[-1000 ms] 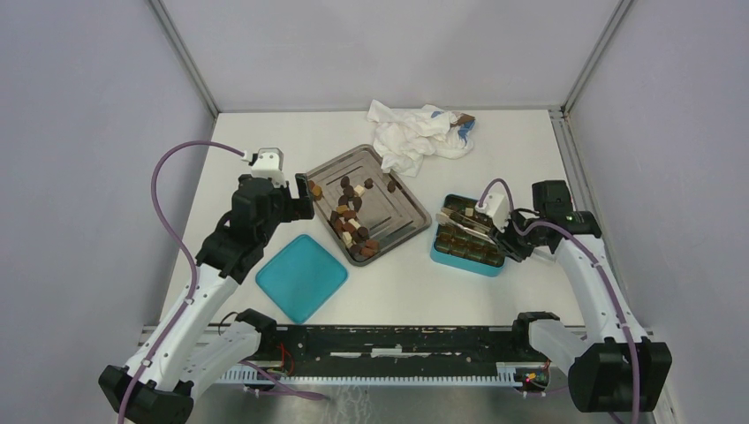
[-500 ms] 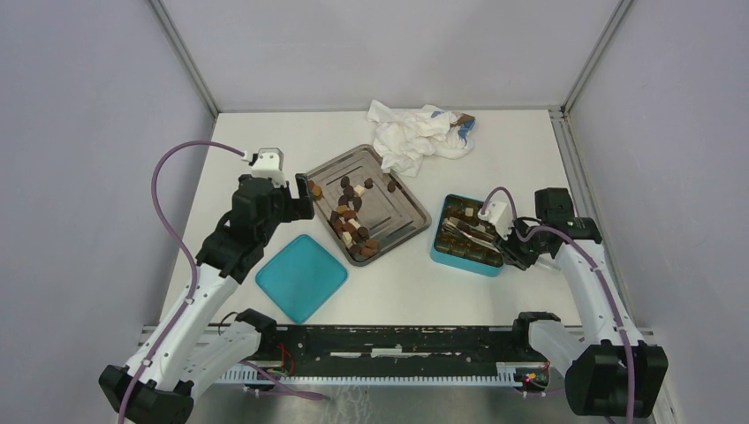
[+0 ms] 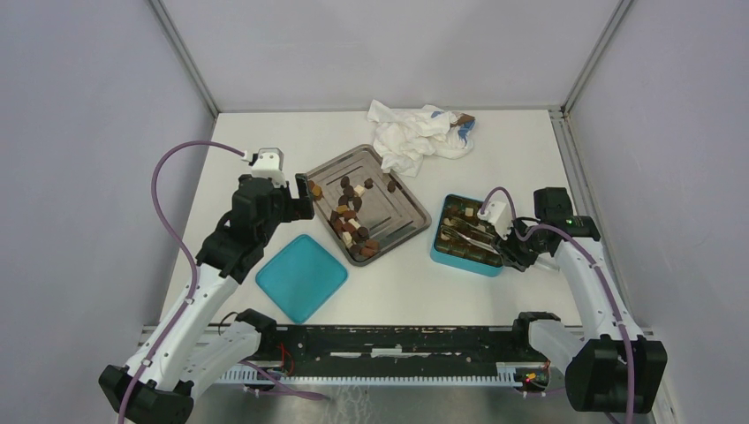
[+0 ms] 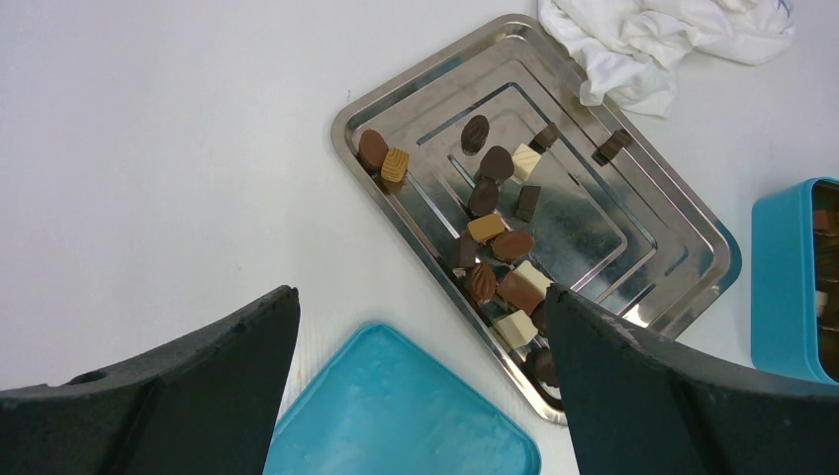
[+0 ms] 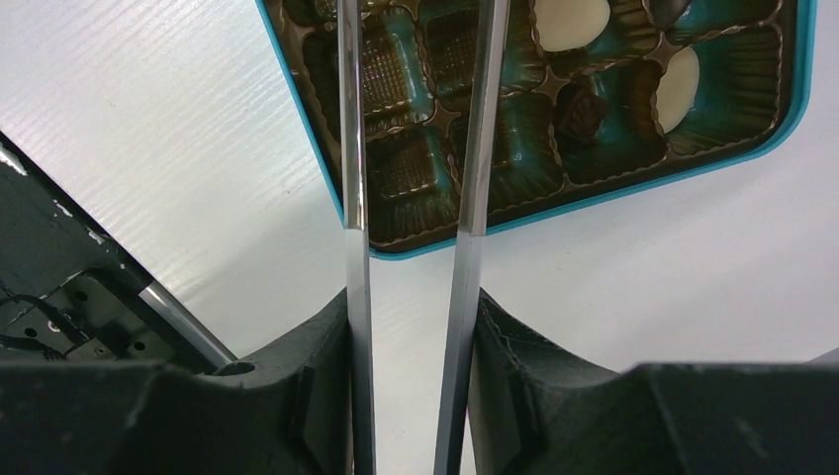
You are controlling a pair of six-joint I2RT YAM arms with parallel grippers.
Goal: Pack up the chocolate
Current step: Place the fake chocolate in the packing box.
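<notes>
Teal lid (image 3: 301,276) lies flat on the bench (image 3: 397,296), just near-left of the steel tray (image 4: 594,228); open bench borders its near side. Teal box (image 3: 461,260) sits right of the tray, apart from it. The right end effector (image 3: 450,230) reaches over the box's cups, blades parted; tips are cut off in the wrist view, so grip cannot be told. Some cream and dark pieces sit in cups. Left end effector (image 4: 419,292) hovers at the tray's left edge, fingers wide apart. Chocolate (image 4: 512,244), dark, tan and cream, is strewn along the tray's left half. White cloth (image 3: 415,134) lies bunched at the tray's far corner.
</notes>
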